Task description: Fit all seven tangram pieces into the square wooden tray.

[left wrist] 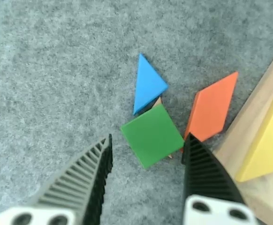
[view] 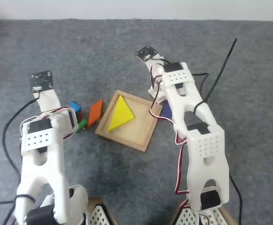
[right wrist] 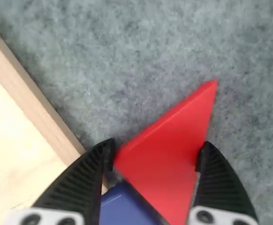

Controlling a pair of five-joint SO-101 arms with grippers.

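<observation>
The square wooden tray [view: 143, 136] lies mid-table with a yellow triangle [view: 121, 112] in it. Left of the tray are an orange parallelogram [view: 95, 112], a blue triangle [view: 74, 106] and a green square [view: 82, 124]. My left gripper [left wrist: 148, 152] is open just above the green square [left wrist: 152, 135], with the blue triangle [left wrist: 147, 85] and the orange parallelogram [left wrist: 211, 107] beyond it. My right gripper [right wrist: 155, 157] is open at the tray's right side. Its fingers straddle a red triangle [right wrist: 171, 140] that overlaps a dark blue piece [right wrist: 125, 208].
Grey carpet covers the table. A tan sliver [left wrist: 157, 101] pokes out under the green square. The tray's rim [right wrist: 38, 112] runs close beside the right gripper. A black cable [view: 223, 68] rises behind the right arm.
</observation>
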